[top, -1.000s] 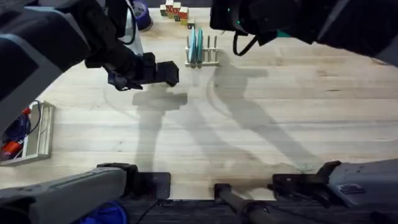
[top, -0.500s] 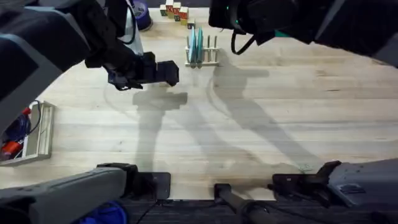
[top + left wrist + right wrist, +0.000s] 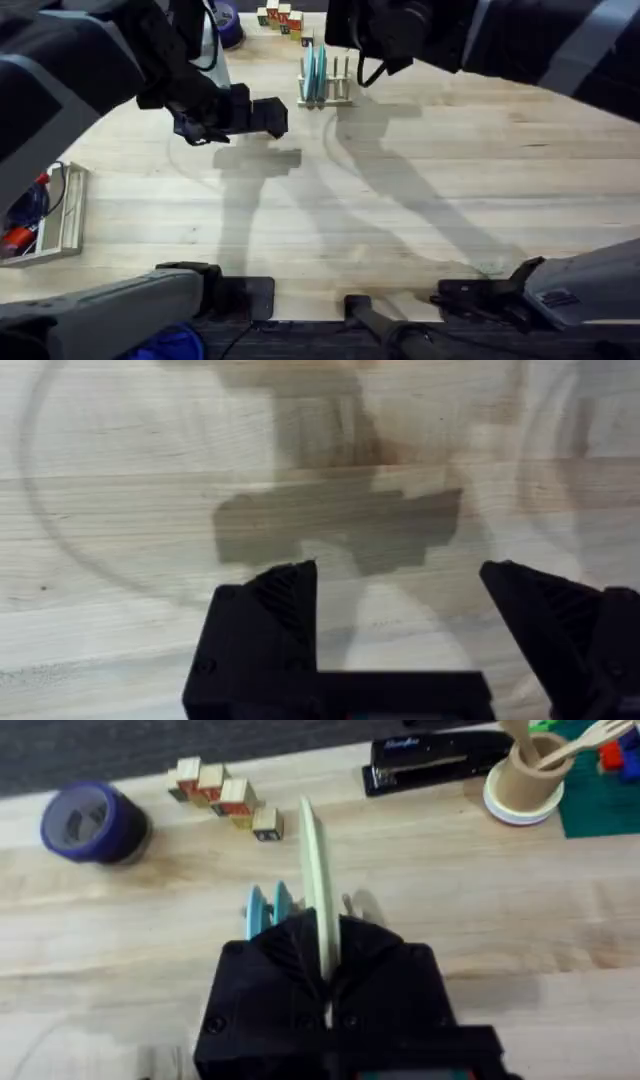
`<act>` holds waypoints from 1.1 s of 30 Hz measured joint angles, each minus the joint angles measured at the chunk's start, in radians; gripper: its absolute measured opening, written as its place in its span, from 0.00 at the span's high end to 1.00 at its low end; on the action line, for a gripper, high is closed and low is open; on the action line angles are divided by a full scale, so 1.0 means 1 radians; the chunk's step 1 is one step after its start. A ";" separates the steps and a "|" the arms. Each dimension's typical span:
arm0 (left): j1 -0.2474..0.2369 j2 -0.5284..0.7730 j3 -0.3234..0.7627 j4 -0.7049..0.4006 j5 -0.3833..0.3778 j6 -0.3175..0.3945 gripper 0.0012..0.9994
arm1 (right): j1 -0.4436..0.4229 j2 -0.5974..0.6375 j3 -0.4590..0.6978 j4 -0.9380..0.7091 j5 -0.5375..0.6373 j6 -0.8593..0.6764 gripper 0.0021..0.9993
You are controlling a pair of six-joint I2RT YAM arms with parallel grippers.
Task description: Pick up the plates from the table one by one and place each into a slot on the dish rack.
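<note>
A cream-yellow plate (image 3: 313, 870) stands on edge between the fingers of my right gripper (image 3: 325, 945), which is shut on it. It hangs just above the small wooden dish rack (image 3: 327, 97). Two light teal plates (image 3: 268, 906) stand upright in the rack's slots, seen from above as teal plates (image 3: 316, 72) at the rack's left side. The right arm (image 3: 400, 30) looms large and dark over the far middle of the table. My left gripper (image 3: 270, 117) hovers left of the rack, and in its wrist view the left gripper (image 3: 400, 575) is open over bare table (image 3: 120, 490).
Behind the rack lie a row of small wooden blocks (image 3: 225, 798), a blue round container (image 3: 92, 822), a black stapler (image 3: 430, 760) and a cup of wooden utensils (image 3: 525, 780). A wooden tray (image 3: 62, 215) with red items sits at the left edge.
My right arm has shifted a little to the left, toward the rack, with the cream plate in it. The left arm has not moved.
</note>
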 joint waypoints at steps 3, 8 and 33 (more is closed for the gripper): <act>0.000 0.000 0.000 0.000 0.000 0.000 0.01 | -0.020 0.000 0.001 0.023 0.001 0.000 0.97; 0.000 0.000 0.000 0.000 0.000 0.000 0.00 | -0.053 0.004 0.002 0.067 0.002 -0.004 0.97; 0.000 0.000 0.000 0.000 0.000 0.000 0.01 | -0.076 0.086 0.005 0.042 -0.083 -0.071 0.97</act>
